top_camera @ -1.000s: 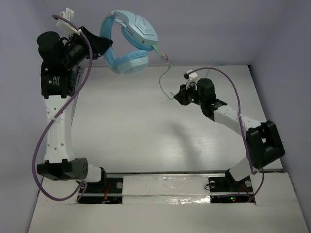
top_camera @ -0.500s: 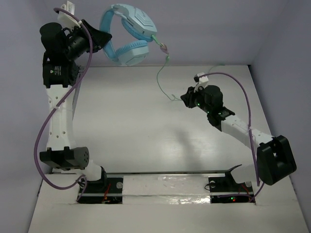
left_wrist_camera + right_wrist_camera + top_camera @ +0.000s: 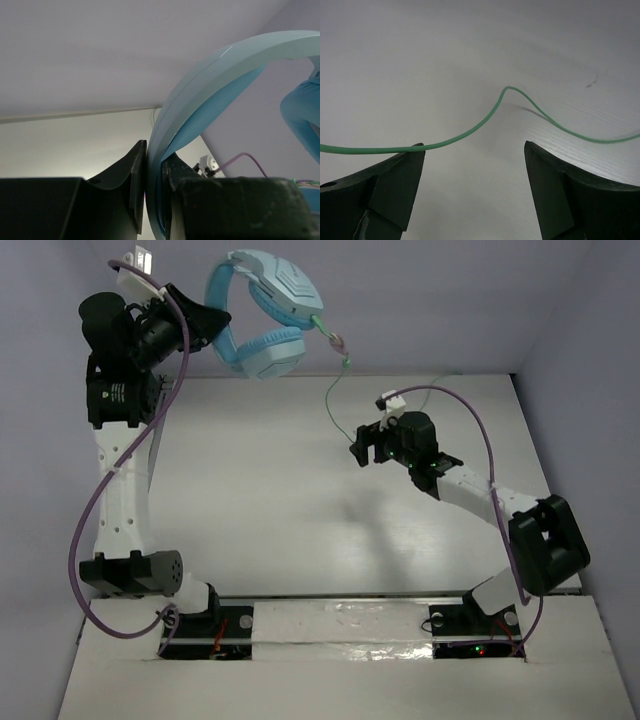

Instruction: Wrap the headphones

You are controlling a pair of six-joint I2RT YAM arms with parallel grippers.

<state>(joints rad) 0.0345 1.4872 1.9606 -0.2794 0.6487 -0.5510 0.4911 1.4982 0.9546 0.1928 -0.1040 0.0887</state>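
The light blue over-ear headphones [image 3: 268, 302] w/ wide padded headband are held up in the air, well above the white table [image 3: 250, 500], by the L claw [image 3: 212, 326]. In the L wrist view the L claw [image 3: 153, 167] is seen clamped on the headband [image 3: 210, 75]. The black fingers [image 3: 132, 175] are pressed to both faces of the band, which rises from betw. them and arches up and to the right. Part of one blue earcup [image 3: 300, 115] is seen at the right edge of that view, beyond the claw. In the top view both large earcups are hung just to the right of the L claw, one [image 3: 290, 285] higher, the other [image 3: 272, 352] lower, both tilted.

The long thin pale-green cable [image 3: 329, 398] is let down from the earcup side and curves toward the R claw [image 3: 362, 448]. That claw is well apart from the headphones, lower and to the right, low over the table. In the R wrist view the R claw [image 3: 474, 147] is spread wide, w/ nothing gripped. The cable [image 3: 470, 131] is seen running across just ahead of the fingertips. It passes the tip of the left-hand finger [image 3: 395, 185], humps up in the gap ahead, then drops off to the right beyond the other finger. Whether cable and finger tip are touching can't be told. A faint shadow is cast on the table under the hump.

Thick purple robot cables [image 3: 73, 560] are looped along both arms.
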